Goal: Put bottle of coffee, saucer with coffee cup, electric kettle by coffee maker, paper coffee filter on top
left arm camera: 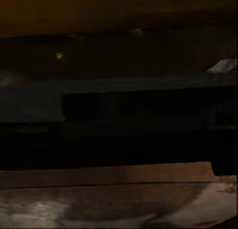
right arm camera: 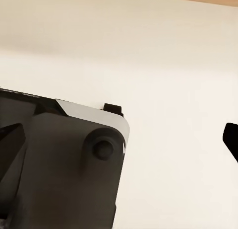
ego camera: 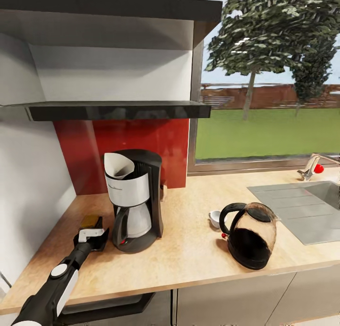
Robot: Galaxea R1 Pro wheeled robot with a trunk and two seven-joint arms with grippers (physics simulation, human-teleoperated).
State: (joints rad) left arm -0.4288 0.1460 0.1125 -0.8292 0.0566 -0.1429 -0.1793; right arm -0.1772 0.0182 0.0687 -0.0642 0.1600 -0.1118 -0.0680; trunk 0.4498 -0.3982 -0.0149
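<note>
The black and silver coffee maker [ego camera: 137, 198] stands on the wooden countertop [ego camera: 198, 255] with a white paper filter [ego camera: 118, 166] in its top. Just left of it, an amber bottle of coffee [ego camera: 89, 221] rests on the counter. My left gripper [ego camera: 92, 236] is shut on the bottle's near side; the left wrist view is dark with an amber band across one edge. A dark glass electric kettle [ego camera: 250, 236] stands to the coffee maker's right. A small white cup [ego camera: 215, 217] peeks out behind the kettle; no saucer can be made out. My right gripper [right arm camera: 121, 144] is open over pale floor.
Two dark shelves [ego camera: 118, 110] hang on the wall above the coffee maker, over a red backsplash [ego camera: 141, 142]. A steel sink [ego camera: 302, 208] with a faucet [ego camera: 311, 166] fills the counter's right end below a window. A white wall [ego camera: 28, 184] borders the counter's left side.
</note>
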